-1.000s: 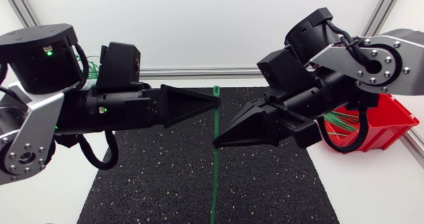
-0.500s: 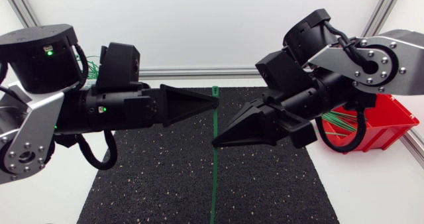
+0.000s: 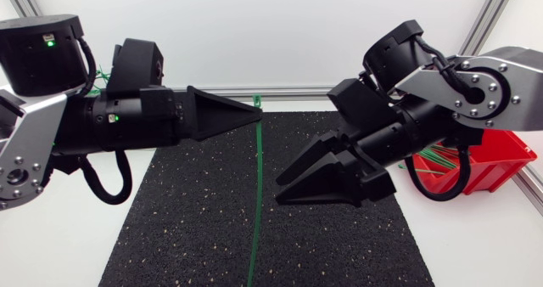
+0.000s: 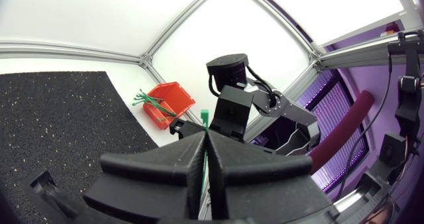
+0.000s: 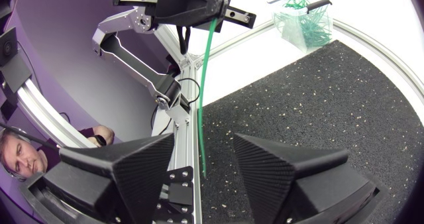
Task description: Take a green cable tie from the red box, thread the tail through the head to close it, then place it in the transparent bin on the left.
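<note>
**Work surface and enclosure, seen from above.** A black rubber mat flecked with pale specks (image 3: 204, 227) lies directly beneath both pairs of jaws and extends past them on either side. A plain white tabletop (image 3: 59, 253) borders the mat to the left and right, outside the jaws. Beyond the jaws, along the mat's far edge, runs a silver aluminium profile rail (image 3: 297, 91). Behind it rises a smooth white back panel (image 3: 271, 32), framed by two slanting aluminium posts (image 3: 492, 11) (one at each corner). The lighting is bright and even across mat and panel.
</note>
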Robot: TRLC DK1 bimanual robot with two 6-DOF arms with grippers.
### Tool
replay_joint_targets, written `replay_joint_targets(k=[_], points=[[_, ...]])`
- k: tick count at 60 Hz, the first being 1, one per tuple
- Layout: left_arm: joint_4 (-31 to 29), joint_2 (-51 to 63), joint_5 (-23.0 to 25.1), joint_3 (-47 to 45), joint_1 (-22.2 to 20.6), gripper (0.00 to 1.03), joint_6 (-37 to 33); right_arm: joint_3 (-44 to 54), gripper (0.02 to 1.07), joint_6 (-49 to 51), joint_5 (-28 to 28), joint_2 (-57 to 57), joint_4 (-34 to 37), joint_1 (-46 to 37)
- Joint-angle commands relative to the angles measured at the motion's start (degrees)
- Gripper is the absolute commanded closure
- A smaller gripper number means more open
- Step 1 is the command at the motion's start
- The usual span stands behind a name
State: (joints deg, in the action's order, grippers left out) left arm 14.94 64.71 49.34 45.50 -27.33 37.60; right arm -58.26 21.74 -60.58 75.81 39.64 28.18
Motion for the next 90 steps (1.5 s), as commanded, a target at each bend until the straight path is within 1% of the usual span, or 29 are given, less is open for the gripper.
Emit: replay_joint_targets(k=[1,6,7,12,14,19,21,27,30,31,34,39,47,50,51,55,57,62,69,72,75,77,78,81,84,87,90], points=[[-0.88,-1.07,1.72,2.49,1.93,1.0,3.0,0.95,0.08,-1.43,2.66,-1.81,0.26,0.56],[-1.84,-0.99,3.48,2.93,3.69,1.0,3.88,0.78,0.08,-1.96,6.35,-2.51,0.26,0.64],[-2.02,-0.9,3.57,3.02,4.04,1.0,4.06,0.69,0.07,-1.96,8.37,-2.69,0.35,0.64],[-4.39,-0.28,5.59,3.9,5.97,1.0,5.11,0.16,0.07,-1.96,13.82,-2.77,0.53,1.35],[-5.36,-0.11,5.68,4.08,6.41,1.0,5.11,-0.36,0.07,-1.7,15.84,-2.51,0.79,2.05],[-7.2,-0.11,7.44,4.16,8.08,1.0,5.11,-0.63,0.07,0.85,19.18,-2.77,0.79,2.31],[-8.08,-0.11,7.7,4.34,8.88,1.0,5.11,-0.28,0.07,2.17,20.06,-3.13,0.35,2.4],[-10.11,-0.2,9.63,4.69,10.72,1.0,5.11,-0.01,0.07,4.1,20.23,-3.83,0.26,1.96],[-10.72,-0.28,9.98,4.69,11.69,1.0,5.11,-0.45,0.07,4.19,23.14,-4.09,0.26,1.87],[-10.72,-0.28,10.25,4.6,12.13,1.0,5.11,-0.63,0.07,4.54,25.24,-4.36,0.44,2.23],[-10.72,-0.46,10.34,4.25,12.39,1.0,5.02,-1.07,0.07,4.28,28.23,-5.15,0.79,2.49],[-10.72,-0.99,10.42,3.72,12.48,1.0,4.93,-3.44,0.07,6.48,29.73,-4.97,7.38,3.28],[-11.16,-1.51,10.51,3.99,12.83,1.0,4.93,-4.05,0.07,6.12,31.13,-7.87,8.35,4.95],[-11.78,-1.51,10.78,4.34,12.83,1.0,5.02,-4.14,0.07,6.12,33.07,-8.4,8.35,5.21],[-11.86,-1.51,10.78,4.34,12.83,1.0,5.02,-4.05,0.07,6.12,34.91,-8.4,8.09,5.57],[-13.09,-0.99,10.86,5.04,13.01,1.0,5.02,-2.3,0.07,4.1,42.65,-8.66,3.87,8.2],[-13.18,-0.81,10.86,5.22,13.01,1.0,5.11,-0.98,0.07,4.37,44.4,-9.1,1.58,9.08],[-15.03,0.42,11.04,6.45,13.01,1.0,5.11,0.52,0.07,5.77,45.46,-8.93,-1.84,9.34],[-16.52,1.56,11.39,7.68,13.27,1.0,5.11,1.39,0.07,8.15,53.02,-8.66,-5.54,11.1],[-16.52,2.79,12.36,8.56,13.88,1.0,5.11,2.45,0.07,10.26,57.94,-9.19,-8.17,13.21],[-16.52,4.64,13.5,9.7,14.76,1.0,5.11,4.03,0.07,12.8,64.0,-9.63,-12.48,16.02],[-16.61,5.52,14.03,10.32,15.03,1.0,5.2,4.38,0.07,14.65,66.64,-9.54,-13.8,17.17],[-16.7,7.01,14.99,11.11,15.47,1.0,5.2,4.38,0.07,15.97,67.7,-9.28,-14.33,17.78],[-16.7,8.94,15.61,12.42,15.91,1.0,5.11,4.65,0.07,19.22,70.16,-8.66,-16.26,18.66],[-16.61,10.44,17.02,13.48,16.26,1.0,4.76,5.26,0.07,22.74,72.35,-8.22,-19.51,19.1],[-15.99,11.23,17.45,14.09,16.61,1.0,4.32,6.05,0.07,26.69,74.64,-7.96,-22.59,19.8],[-15.47,12.37,17.63,14.97,16.52,1.0,4.32,8.16,0.07,31.7,77.8,-7.87,-28.04,20.51]])
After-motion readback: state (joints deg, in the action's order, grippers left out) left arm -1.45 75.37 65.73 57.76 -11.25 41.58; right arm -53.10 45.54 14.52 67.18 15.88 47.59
